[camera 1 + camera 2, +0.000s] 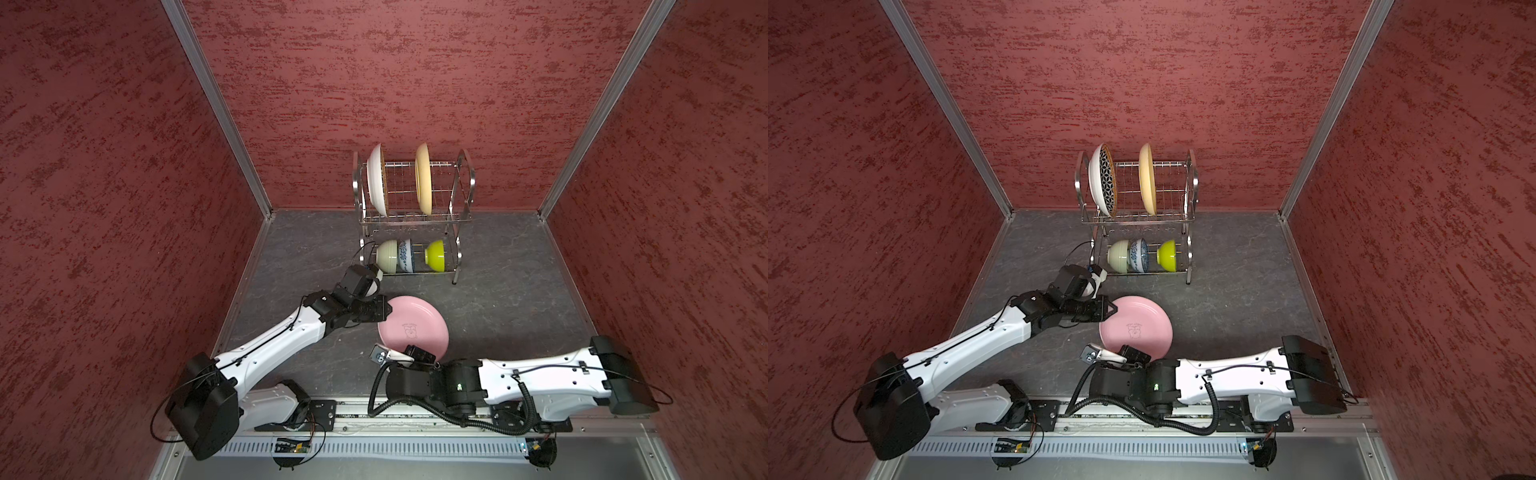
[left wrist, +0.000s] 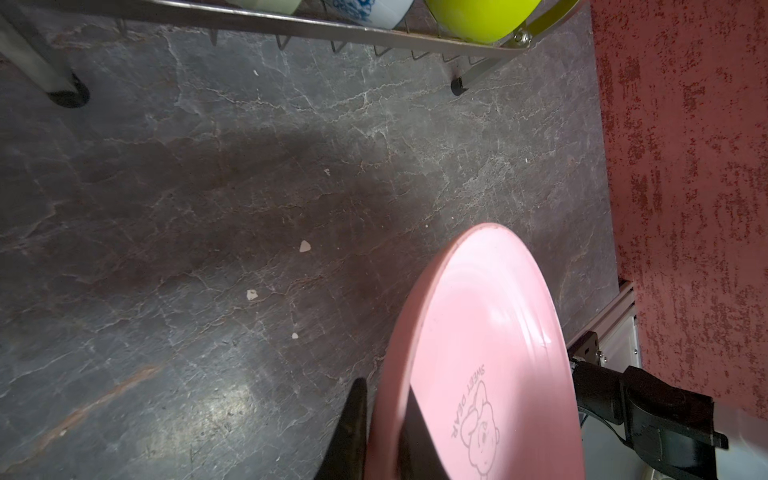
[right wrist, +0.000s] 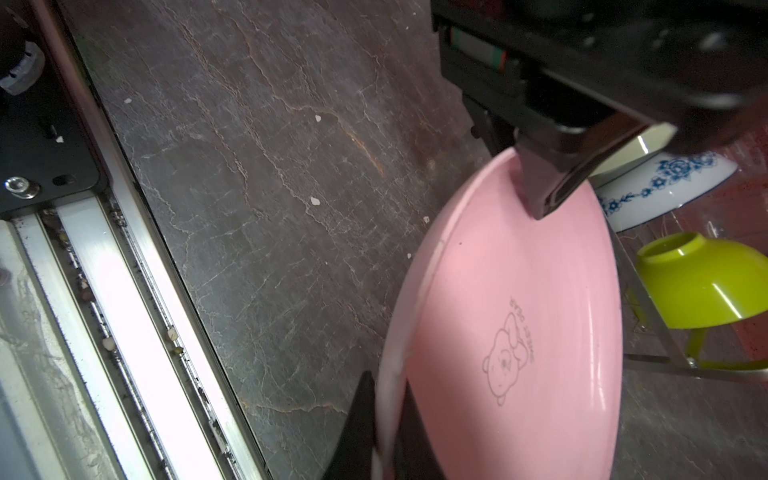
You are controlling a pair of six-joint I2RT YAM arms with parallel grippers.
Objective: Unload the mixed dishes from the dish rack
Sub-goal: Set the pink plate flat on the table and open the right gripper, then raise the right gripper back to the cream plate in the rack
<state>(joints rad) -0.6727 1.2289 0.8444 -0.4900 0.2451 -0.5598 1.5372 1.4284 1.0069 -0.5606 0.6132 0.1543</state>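
Pink plate (image 1: 419, 320), printed face upward; left gripper (image 1: 387, 309) clamps its far-left rim, right gripper (image 1: 417, 352) clamps its near rim.

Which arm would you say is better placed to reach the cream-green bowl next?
Left, probably: the left gripper holds the pink plate at the rim nearest the cream-green bowl; the right gripper holds the opposite rim.

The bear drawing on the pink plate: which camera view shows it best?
The right wrist view: the bear drawing on the pink plate is whole and large. The left wrist view shows it near the frame's edge; both top views, tiny.
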